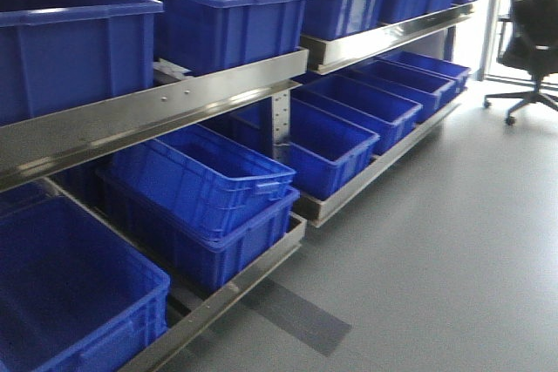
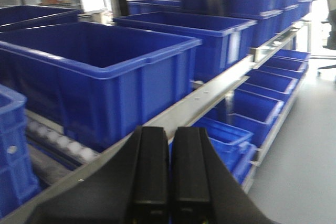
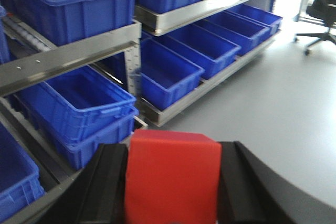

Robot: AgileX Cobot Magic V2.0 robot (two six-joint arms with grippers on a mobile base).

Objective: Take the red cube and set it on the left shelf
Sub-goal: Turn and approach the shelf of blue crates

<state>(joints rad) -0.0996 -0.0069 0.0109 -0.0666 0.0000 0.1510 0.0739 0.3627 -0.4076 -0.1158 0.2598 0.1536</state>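
Note:
My right gripper (image 3: 172, 153) is shut on the red cube (image 3: 172, 179), which fills the gap between its black fingers (image 3: 107, 182); it hangs over the grey floor in front of the rack. My left gripper (image 2: 169, 140) is shut and empty, its two fingers pressed together, just before the left shelf's flat steel front rail (image 2: 202, 100). The same rail with rivets shows in the front view (image 1: 174, 102) and the right wrist view (image 3: 68, 59). White rollers (image 2: 58, 140) lie behind the rail under a large blue crate (image 2: 105, 72). Neither gripper shows in the front view.
Blue crates fill both rack levels (image 1: 209, 189), some stacked. A second rack section runs to the right (image 1: 384, 37). Grey floor (image 1: 436, 241) lies in front. A black office chair (image 1: 532, 41) stands far right.

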